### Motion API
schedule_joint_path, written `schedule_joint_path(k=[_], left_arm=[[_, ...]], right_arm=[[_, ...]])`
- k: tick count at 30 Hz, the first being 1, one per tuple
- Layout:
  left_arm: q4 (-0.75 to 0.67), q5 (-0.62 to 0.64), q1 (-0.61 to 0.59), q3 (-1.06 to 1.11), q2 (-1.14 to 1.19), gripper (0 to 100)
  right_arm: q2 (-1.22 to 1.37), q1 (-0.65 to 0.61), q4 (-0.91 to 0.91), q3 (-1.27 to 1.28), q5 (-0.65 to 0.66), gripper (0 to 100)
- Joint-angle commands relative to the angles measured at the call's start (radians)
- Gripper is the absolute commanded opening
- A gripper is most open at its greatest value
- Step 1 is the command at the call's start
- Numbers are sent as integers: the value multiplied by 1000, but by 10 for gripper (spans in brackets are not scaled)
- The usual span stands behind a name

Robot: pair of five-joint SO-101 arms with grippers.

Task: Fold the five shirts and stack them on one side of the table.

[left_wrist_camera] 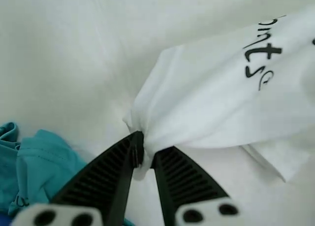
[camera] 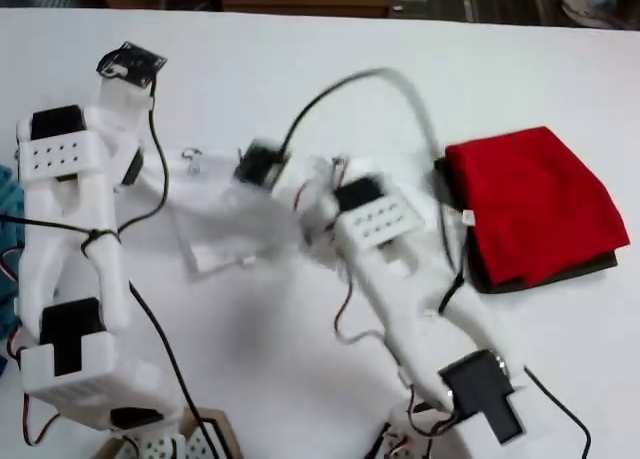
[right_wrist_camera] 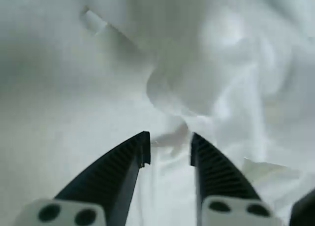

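High view: a crumpled white cotton shirt (camera: 225, 229) is noted mid-counter, between the left arm (camera: 70, 239) and the right arm (camera: 385, 269). A folded red shirt (camera: 535, 204) is stacked on a dark folded shirt (camera: 490, 282) at the right side of the white counter (camera: 300, 69).

Left wrist view: the left claw (left_wrist_camera: 142, 154) is clamped on a bunched corner of the white shirt. A heaped teal shirt (left_wrist_camera: 44, 172) is seen just beside it.

Right wrist view: the right claw (right_wrist_camera: 168, 149) is held apart over white fabric, with nothing gripped.

Risk: only a thin pinch of cloth is held, so it is judged likely to slip under a hard pull. The teal shirt could be snagged.

Room: bare counter is available on the far side. The stack and the teal heap crowd the two side edges.
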Motion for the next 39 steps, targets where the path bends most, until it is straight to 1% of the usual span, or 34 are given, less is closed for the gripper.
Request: schedule_joint_path(k=[1,5,7,10,12,14,16,20,26,33,36,37,39], left_arm=[[6,-2,-11,-39,-3,21],[6,-3,-11,-39,-3,21],[6,-3,-11,-39,-3,21],[6,-3,-11,-39,-3,21],[6,-3,-11,-39,-3,21],[6,-2,-11,-39,-3,21],[6,-2,-11,-39,-3,21],[6,-2,-11,-39,-3,21],[-14,-3,-8,-8,-2,21],[-15,0,-9,5,-12,21],[-17,-2,-8,5,-12,21],[-18,-2,-8,5,-12,21],[-20,-2,-8,5,-12,21]], right_arm=[[-56,-21,-119,109,29,283],[1,-13,-199,138,40,235],[54,16,-262,124,58,224],[170,84,-363,57,115,223],[254,128,-386,-41,129,222],[325,165,-363,-166,130,197],[367,191,-303,-290,133,139],[369,213,-173,-473,133,21],[295,203,-5,-618,133,27],[108,162,148,-629,133,29],[105,131,157,-562,130,31],[113,120,139,-517,127,33],[148,101,42,-428,124,67]])
